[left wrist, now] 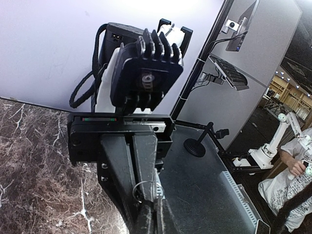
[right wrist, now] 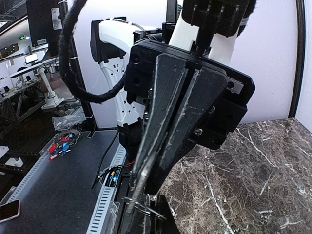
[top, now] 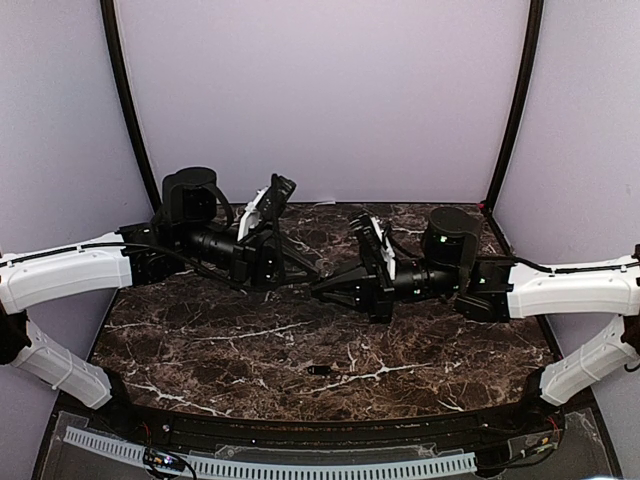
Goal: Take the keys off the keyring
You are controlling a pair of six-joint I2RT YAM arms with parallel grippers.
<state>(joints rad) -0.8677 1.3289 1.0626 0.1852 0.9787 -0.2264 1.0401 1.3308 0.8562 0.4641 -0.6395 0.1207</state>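
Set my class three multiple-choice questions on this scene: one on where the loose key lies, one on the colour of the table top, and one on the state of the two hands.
1. Where does the loose key lie?
A in the far left corner
B on the table near its front edge, about midway across
C in the far right corner

2. What colour is the table top?
A plain white
B green
C dark brown with white veins

3. How do the left hand and right hand stand?
A both shut, tips meeting at the ring
B both wide open
C left open, right shut

Answers:
1 B, the small dark piece lies alone in front of the arms.
2 C, the marble pattern shows in every view.
3 A, the fingers press together with the wire loop at their tips.
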